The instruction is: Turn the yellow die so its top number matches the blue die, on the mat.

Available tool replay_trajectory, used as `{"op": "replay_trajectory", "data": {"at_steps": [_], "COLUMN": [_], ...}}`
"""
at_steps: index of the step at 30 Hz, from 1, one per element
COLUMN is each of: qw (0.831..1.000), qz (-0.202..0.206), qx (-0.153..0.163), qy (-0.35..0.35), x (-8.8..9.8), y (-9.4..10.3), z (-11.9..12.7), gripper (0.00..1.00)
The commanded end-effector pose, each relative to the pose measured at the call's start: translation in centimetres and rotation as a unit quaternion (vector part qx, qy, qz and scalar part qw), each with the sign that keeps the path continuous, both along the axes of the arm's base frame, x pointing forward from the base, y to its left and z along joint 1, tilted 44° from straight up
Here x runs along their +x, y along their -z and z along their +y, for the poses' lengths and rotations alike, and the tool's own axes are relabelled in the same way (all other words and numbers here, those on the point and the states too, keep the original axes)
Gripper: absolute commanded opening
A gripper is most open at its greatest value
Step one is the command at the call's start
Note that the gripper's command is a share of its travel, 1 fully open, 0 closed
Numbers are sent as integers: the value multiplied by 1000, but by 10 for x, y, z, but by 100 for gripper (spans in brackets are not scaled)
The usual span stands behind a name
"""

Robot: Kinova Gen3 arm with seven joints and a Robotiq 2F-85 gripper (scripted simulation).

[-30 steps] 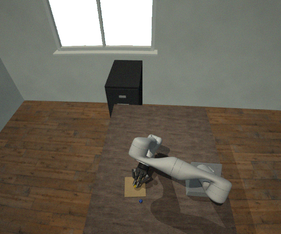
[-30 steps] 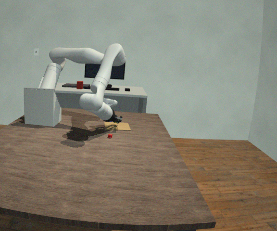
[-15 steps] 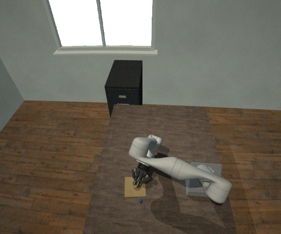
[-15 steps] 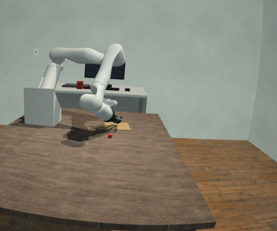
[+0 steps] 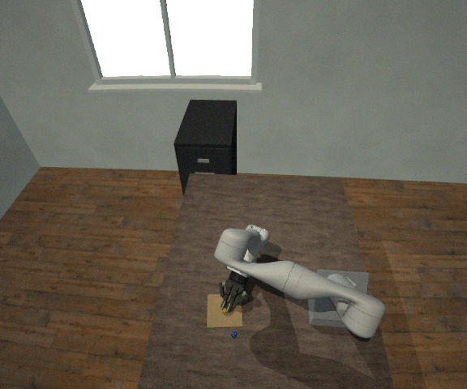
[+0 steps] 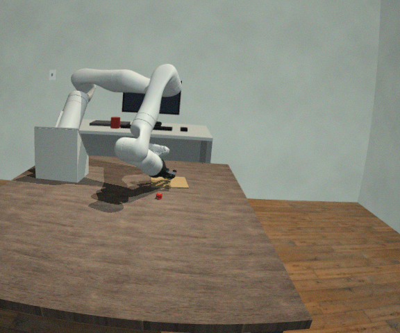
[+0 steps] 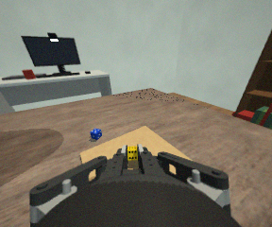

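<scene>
We have the gripper point(image 7: 132, 158) pinching the yellow die point(image 7: 132, 152) between its 2 fingertips, low over the tan mat point(image 7: 151, 140), with the wrist tilted so the fingers run nearly level with the table point(image 6: 193, 250). The die sits right at the tips, straight ahead of the wrist camera, and the face turned toward us carries 2 columns of black pips, which we read as a 6, though they are small. What the coming move turns on, as we judge it, is that the line between the 2 fingers lies roughly level, so a roll of the wrist would bring a different face upward while the die hangs over the mat. The blue die point(image 7: 95, 133) lies on the bare table just beside the mat's edge, to the left and ahead of the fingers; its top number is too small for us to read in any view. A red die point(image 6: 159, 195) shows only in the exterior view, on the table near the mat. We cannot tell whether the yellow die touches the mat or hangs just above it.
</scene>
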State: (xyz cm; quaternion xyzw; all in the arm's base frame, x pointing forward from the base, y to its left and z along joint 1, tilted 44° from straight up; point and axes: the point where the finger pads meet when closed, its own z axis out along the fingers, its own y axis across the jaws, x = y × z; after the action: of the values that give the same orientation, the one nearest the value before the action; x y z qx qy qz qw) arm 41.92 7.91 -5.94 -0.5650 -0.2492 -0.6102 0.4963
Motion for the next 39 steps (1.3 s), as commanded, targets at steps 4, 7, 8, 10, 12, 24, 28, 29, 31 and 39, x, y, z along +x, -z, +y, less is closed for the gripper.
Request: {"op": "replay_trajectory", "data": {"at_steps": [4,7,8,10,12,24,28,29,31,39], "qw": [1000,1000,1000,1000,1000,1000,1000,1000,1000,1000], "qz": [-4,-4,-4,-4,-4,-4,-4,-4,-4,-4], "qx": [-4,-4,-4,-4,-4,-4,-4,-4,-4,-4], "qy": [4,4,4,4,4,4,4,4,4,4], "x": [3,3,3,3,3,3,3,3,3,3], "y": [2,2,2,2,2,2,2,2,2,2], "z": [0,0,0,0,0,0,0,0,0,0], "gripper": [11,11,11,11,11,11,11,11,11,19]}}
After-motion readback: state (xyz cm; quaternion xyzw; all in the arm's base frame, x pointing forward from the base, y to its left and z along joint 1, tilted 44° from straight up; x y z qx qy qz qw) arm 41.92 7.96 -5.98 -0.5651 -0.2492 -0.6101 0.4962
